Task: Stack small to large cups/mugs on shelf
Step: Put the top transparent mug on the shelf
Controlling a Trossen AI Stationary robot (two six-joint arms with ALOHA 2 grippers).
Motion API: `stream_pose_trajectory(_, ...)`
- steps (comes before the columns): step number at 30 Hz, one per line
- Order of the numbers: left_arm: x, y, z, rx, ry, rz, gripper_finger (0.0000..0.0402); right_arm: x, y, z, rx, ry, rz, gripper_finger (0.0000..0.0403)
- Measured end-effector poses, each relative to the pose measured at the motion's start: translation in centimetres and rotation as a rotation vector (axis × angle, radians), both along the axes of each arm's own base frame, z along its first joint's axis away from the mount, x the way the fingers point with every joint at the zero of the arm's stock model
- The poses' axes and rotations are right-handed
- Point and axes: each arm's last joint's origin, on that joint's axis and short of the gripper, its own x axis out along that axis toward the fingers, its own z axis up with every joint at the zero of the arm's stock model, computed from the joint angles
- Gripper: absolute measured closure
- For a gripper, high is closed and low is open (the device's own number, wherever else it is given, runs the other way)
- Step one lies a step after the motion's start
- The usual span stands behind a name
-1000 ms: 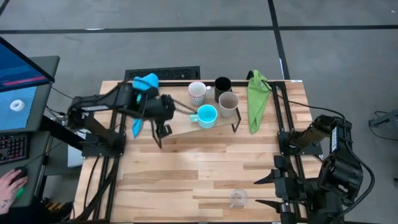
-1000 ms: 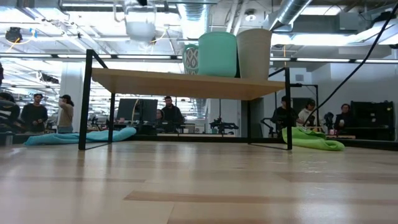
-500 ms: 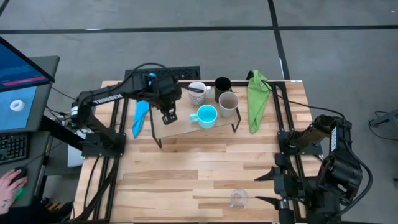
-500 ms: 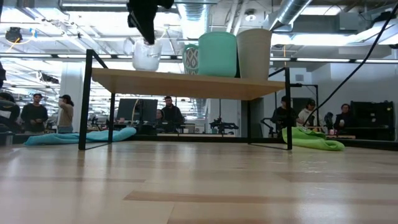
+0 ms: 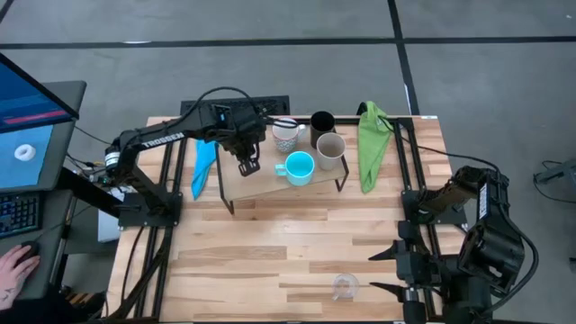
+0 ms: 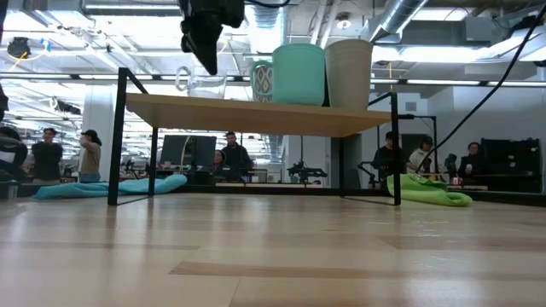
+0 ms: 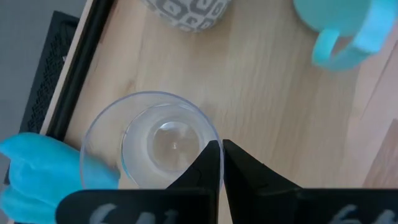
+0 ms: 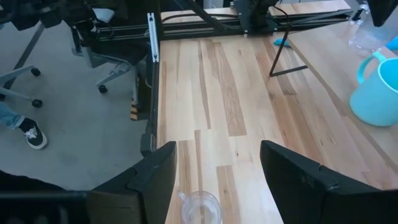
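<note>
The shelf [image 5: 270,183] stands at the table's far middle, its board [image 6: 256,115] raised on black legs. On it are a white patterned mug [image 5: 285,133], a black cup [image 5: 322,122], a beige mug [image 5: 330,149] and a turquoise mug [image 5: 298,168]. My left gripper [image 5: 246,166] is over the shelf's left end, shut on a clear glass [image 7: 152,149]. A second clear glass [image 5: 345,286] stands on the table near the front edge. My right gripper [image 5: 376,274] waits open just to its right. My left gripper holds the clear glass by its rim [image 7: 213,144], one finger inside the wall and one outside. The fingers [image 6: 207,47] come from above, slanting down. The glass [image 6: 202,83] stays upright with its base at the shelf board; whether it rests there I cannot tell.
A blue cloth [image 5: 202,168] lies left of the shelf and a green cloth [image 5: 371,144] right of it. A keyboard [image 5: 236,108] sits at the far edge. Bare tabletop [image 5: 288,243] spreads between the shelf and the front glass. People stand in the room beyond.
My left gripper has swung a little toward the far edge over the shelf's left end and come down, carrying the clear glass upright from well above the board to the board's level. Most of the drop came early; it has slowed since.
</note>
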Motion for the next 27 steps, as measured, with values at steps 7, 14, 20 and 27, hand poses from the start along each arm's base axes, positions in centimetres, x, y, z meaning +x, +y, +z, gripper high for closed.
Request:
stream_pose_trajectory(7, 0.08, 0.49, -0.08, -0.015, -0.011, 0.005, 0.0402, -0.03, -0.05, -0.05, -0.007, 0.006, 0.001, 0.0149)
stream_pose_trajectory(14, 0.1, 0.48, -0.08, -0.013, -0.01, -0.003, 0.0395, -0.08, -0.12, -0.1, -0.017, 0.012, 0.002, 0.0149)
stream_pose_trajectory(20, 0.15, 0.51, -0.05, -0.01, -0.017, -0.003, 0.0392, -0.12, -0.19, -0.15, -0.025, 0.017, 0.002, 0.0149)
stream_pose_trajectory(27, 0.15, 0.5, -0.06, -0.006, -0.013, -0.017, 0.0391, -0.14, -0.24, -0.18, -0.032, 0.02, 0.002, 0.0149)
